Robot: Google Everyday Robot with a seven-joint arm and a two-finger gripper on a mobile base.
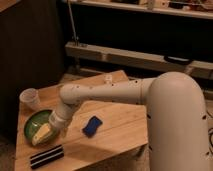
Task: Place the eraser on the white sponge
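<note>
Eraser (46, 156) just in front of bowl (30, 121): judged light, stiff; best gripped across narrow middle. Gripper (63, 131) at bowl rim, jaws apart, nothing held

1 eraser (46, 156), 1 sponge (92, 126), 1 bowl (30, 124), 1 cup (30, 98), 1 hand (57, 129) over bowl's right rim.

claw (60, 128) over green bowl (26, 128) (spread wide) | eraser (46, 156) near bowl
</note>
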